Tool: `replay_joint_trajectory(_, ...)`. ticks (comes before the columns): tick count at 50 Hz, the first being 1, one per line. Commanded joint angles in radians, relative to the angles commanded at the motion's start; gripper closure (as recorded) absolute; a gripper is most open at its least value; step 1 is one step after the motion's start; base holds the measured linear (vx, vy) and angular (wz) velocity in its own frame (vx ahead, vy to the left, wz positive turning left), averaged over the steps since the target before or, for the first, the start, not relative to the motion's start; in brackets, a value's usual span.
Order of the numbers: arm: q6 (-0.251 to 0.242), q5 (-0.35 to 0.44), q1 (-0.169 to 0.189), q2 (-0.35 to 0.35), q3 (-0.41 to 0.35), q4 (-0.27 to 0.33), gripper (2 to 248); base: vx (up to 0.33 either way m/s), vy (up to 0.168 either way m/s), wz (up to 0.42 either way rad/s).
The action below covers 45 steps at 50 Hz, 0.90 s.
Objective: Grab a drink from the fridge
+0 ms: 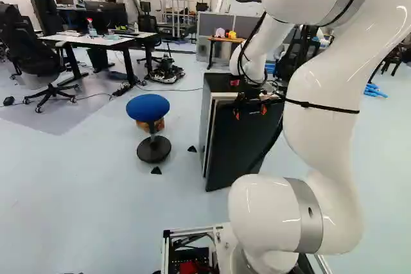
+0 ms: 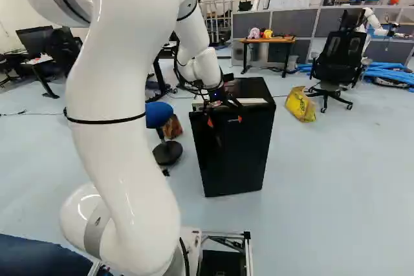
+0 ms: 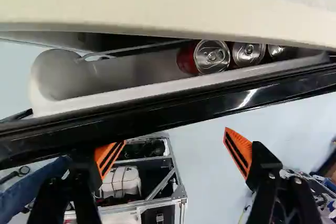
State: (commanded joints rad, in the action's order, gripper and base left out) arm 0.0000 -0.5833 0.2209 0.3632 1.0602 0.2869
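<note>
My gripper [image 2: 224, 121] is at the top front of the black fridge [image 2: 236, 159] in the right base view. In the left base view, the fridge door [image 1: 241, 149] stands ajar from the cabinet. The wrist view shows the gripper [image 3: 175, 135] open, fingers wide apart with nothing gripped, on the outer side of the door's black edge [image 3: 210, 106]. One finger is close by that edge; whether it touches, I cannot tell. Beyond the edge, several drink cans stand in the white door shelf [image 3: 131, 72], the nearest one red-sided [image 3: 211, 57]. The pale cabinet top edge [image 3: 184, 3] lies past the shelf.
A blue stool [image 1: 148, 108] stands beside the fridge in the left base view, with small black wedges on the floor. The right base view has a yellow bag [image 2: 300, 104], a black office chair [image 2: 339, 59] and another robot farther back. Desks stand behind at the left.
</note>
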Motion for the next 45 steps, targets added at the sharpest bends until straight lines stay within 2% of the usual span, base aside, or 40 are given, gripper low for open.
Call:
replay_joint_trajectory(13,0.0,0.0,-0.003,0.012,0.016,-0.025,3,0.0,0.0,0.0)
replay_joint_trajectory(45,0.0,0.0,-0.008,0.035,0.048,-0.04,3,0.0,0.0,0.0)
